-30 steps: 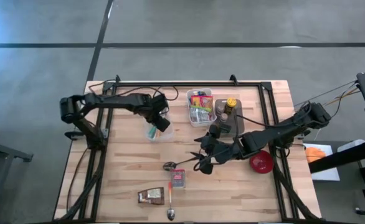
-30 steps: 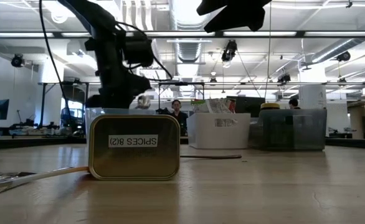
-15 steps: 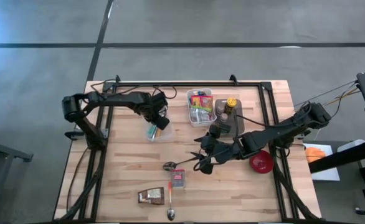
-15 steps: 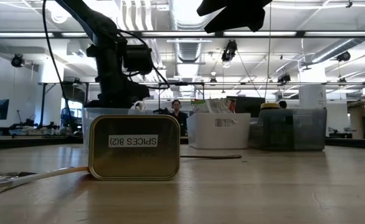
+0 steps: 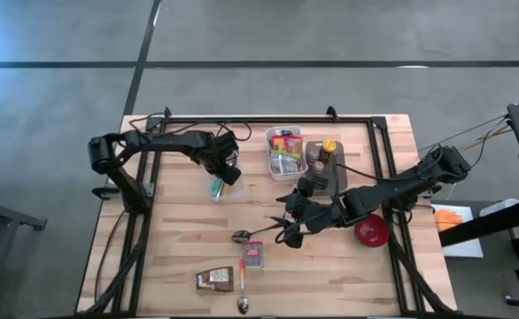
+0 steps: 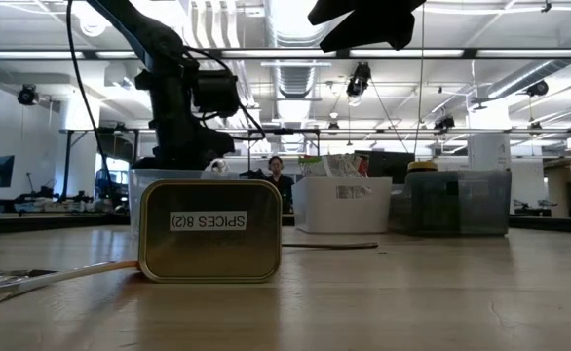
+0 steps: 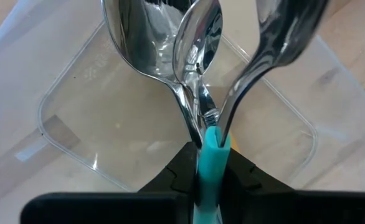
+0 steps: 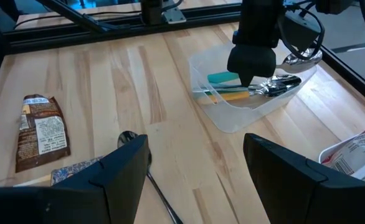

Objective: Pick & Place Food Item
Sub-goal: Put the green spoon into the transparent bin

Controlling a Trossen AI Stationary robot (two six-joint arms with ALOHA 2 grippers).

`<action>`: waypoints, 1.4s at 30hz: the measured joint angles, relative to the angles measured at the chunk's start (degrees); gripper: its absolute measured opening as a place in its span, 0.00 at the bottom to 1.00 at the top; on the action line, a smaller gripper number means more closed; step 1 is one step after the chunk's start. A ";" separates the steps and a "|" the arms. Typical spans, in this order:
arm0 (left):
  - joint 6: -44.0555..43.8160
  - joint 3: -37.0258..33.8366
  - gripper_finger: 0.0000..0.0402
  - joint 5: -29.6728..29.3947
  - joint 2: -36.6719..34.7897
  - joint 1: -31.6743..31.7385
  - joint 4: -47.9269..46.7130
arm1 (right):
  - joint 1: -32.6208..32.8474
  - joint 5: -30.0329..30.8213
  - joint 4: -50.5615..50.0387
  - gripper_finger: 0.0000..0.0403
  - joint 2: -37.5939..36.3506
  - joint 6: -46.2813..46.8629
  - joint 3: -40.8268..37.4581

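Observation:
A clear plastic container point(image 5: 226, 190) sits at the table's far left with three spoons in it. My left gripper point(image 5: 228, 175) points down into it and is shut on a teal-handled spoon point(image 7: 202, 56); it also shows in the right wrist view point(image 8: 251, 65). My right gripper point(image 5: 286, 229) hangs open above the table's middle, its fingers empty point(image 8: 195, 158). Food items lie apart from both grippers: a brown packet point(image 5: 215, 279) near the front edge and a white bin point(image 5: 284, 152) of packets at the back. My left gripper pinches the spoon's teal handle point(image 7: 211, 149) between its two fingers, at the end toward the metal neck. The fingers come from above, pointing down, and lie across the handle. The spoon's bowl point(image 7: 201, 31) is inside the container, between two other spoons' bowls.
A gold spice tin point(image 5: 253, 255) and an orange-handled spoon point(image 5: 242, 270) lie near the front edge. A loose metal spoon point(image 5: 240, 237) lies left of my right gripper. A red bowl point(image 5: 372, 230) and a dark bin with a bottle point(image 5: 326, 167) stand at the right.
My left gripper has sunk a little into the clear container with the spoon, then stayed still. The right arm has kept still.

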 joint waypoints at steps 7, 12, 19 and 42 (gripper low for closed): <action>0.02 0.00 0.11 0.03 0.00 0.00 0.04 | 0.00 0.00 0.00 0.65 0.00 -0.28 0.00; 0.05 0.00 0.12 0.02 0.00 0.00 0.59 | 0.00 -0.02 0.00 0.65 0.01 -0.38 0.00; 0.07 0.00 0.12 0.02 0.00 0.00 1.32 | 0.00 -0.07 0.00 0.65 0.02 -0.43 0.00; -1.13 0.00 0.14 -0.19 0.00 -0.02 1.54 | 0.00 -0.22 0.00 0.65 0.04 -0.43 0.00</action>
